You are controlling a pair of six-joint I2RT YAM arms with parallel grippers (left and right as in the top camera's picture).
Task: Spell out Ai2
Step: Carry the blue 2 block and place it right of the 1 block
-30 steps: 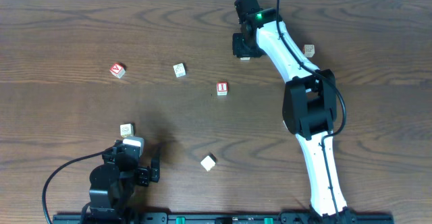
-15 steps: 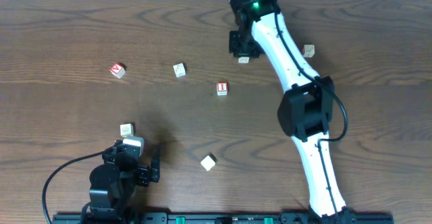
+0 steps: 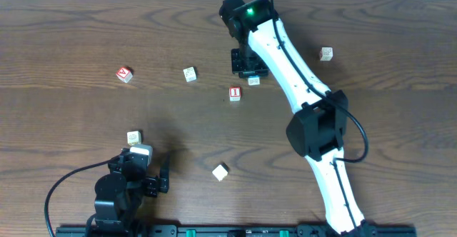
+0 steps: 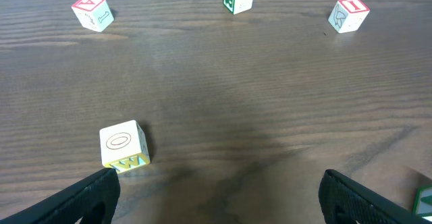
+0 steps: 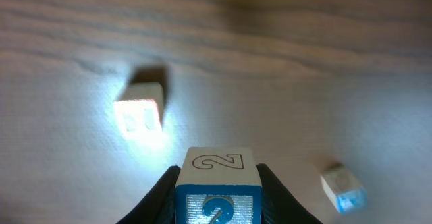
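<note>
My right gripper [image 3: 247,64] is shut on a blue-and-white "2" block [image 5: 217,177], which also shows in the overhead view [image 3: 253,81], held just behind and right of the red "I" block [image 3: 235,93]. The "I" block appears blurred in the right wrist view [image 5: 140,113]. The red "A" block [image 3: 125,74] lies far left and shows in the left wrist view [image 4: 90,11], as does the "I" block [image 4: 348,15]. My left gripper [image 4: 226,204] is open and empty at the front left [image 3: 153,183].
A green-lettered block [image 3: 189,74] lies between "A" and "I". An "O/W" block [image 3: 133,137] lies just ahead of my left gripper [image 4: 124,144]. Other blocks lie at the front middle [image 3: 221,170] and back right [image 3: 326,53]. A blue-sided block [image 5: 343,189] lies right of the "2".
My right arm has moved left and toward the front with the "2" block, bringing it close to the "I" block. The left arm has not moved.
</note>
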